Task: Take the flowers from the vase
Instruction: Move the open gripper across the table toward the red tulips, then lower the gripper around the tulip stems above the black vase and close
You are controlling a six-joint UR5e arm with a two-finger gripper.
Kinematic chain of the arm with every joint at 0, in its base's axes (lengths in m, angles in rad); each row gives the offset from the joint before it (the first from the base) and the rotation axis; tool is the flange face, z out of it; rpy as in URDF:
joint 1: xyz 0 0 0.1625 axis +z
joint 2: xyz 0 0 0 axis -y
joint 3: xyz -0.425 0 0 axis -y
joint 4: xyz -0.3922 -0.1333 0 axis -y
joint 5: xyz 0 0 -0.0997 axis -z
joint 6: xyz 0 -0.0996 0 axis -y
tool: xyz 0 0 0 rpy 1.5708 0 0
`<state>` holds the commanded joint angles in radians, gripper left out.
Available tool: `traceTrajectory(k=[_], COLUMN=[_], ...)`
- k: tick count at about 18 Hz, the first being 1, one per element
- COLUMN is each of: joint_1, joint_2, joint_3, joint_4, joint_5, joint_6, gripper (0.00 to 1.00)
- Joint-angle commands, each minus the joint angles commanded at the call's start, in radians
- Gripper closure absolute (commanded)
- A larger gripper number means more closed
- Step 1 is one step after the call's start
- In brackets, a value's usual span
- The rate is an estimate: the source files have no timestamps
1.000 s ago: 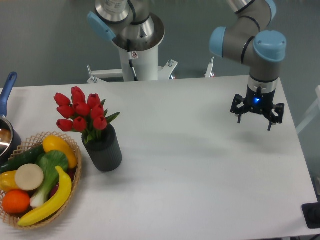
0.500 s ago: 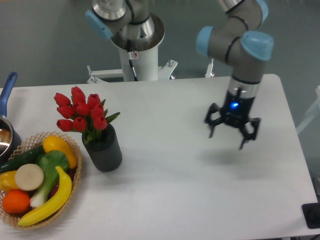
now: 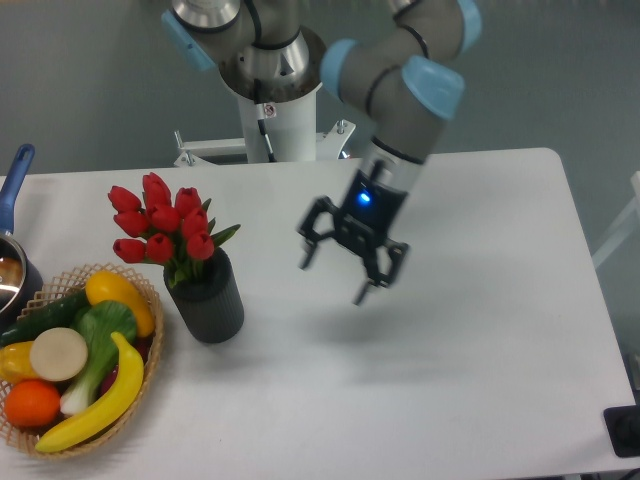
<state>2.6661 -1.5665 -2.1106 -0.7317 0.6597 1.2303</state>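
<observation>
The flowers (image 3: 160,226), a tight bunch of red tulip buds with green leaves, stand upright in the vase (image 3: 207,301), a dark ribbed cylinder at the left of the white table. My gripper (image 3: 335,280) hangs above the table's middle, well to the right of the vase and apart from it. Its black fingers are spread open with nothing between them, and a blue light glows on its wrist.
A wicker basket (image 3: 150,372) of fruit and vegetables sits just left of the vase. A pot with a blue handle (image 3: 14,190) is at the left edge. The robot's white base (image 3: 275,125) stands behind the table.
The arm has swung left across the table, carrying the open gripper from the right side toward the middle, closer to the vase. The flowers and vase have not moved.
</observation>
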Motion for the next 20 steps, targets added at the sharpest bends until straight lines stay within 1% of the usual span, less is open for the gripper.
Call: traceTrajectory(k=[1, 5, 9, 12, 15, 17, 20], joint_1=[-0.006, -0.078, -0.136, -0.164, -0.186, -0.199, -0.219], joint_2=[0.022, 0.043, 0.031, 0.028, 0.002, -0.030, -0.082], joint_3=[-0.014, -0.051, -0.057, -0.057, -0.057, -0.054, -0.025], joint_4=[-0.002, 0.000, 0.002, 0.000, 0.002, 0.003, 0.003], joint_5=[-0.008, -0.017, -0.017, -0.015, -0.015, -0.014, -0.011], joint_6=[0.000, 0.000, 0.003, 0.003, 0.005, 0.008, 0.008], gripper=[0.00, 0.00, 0.00, 0.00, 0.00, 0.00, 0.00])
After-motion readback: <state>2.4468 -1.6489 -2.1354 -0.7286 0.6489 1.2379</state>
